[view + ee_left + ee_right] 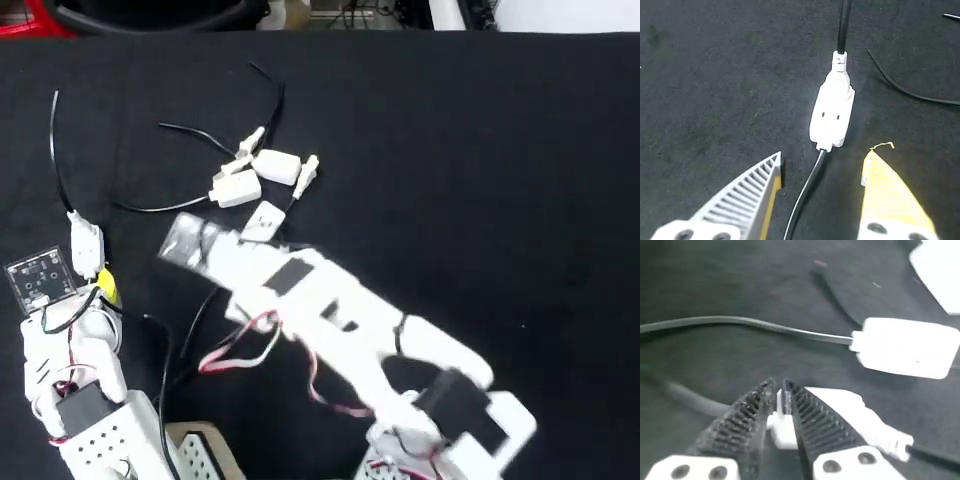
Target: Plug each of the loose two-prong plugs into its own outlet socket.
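My right gripper [778,385] is shut over a white socket, whose black cable trails off behind it. In the high view this gripper [258,226] is just below a cluster of white pieces. A white outlet socket [905,347] with a black cable lies just beyond it. My left gripper [825,155] stands open on either side of a cable leading to another white socket [832,112]. That socket shows two slots on top and has a plug [840,62] joined at its far end. The high view shows the same socket [85,245] at the left.
The cluster holds three white sockets [277,165] [237,188] and three small loose plugs [305,175] [248,140] with thin black cables. A small circuit board [40,277] sits on the left arm. The black table [480,150] is bare to the right.
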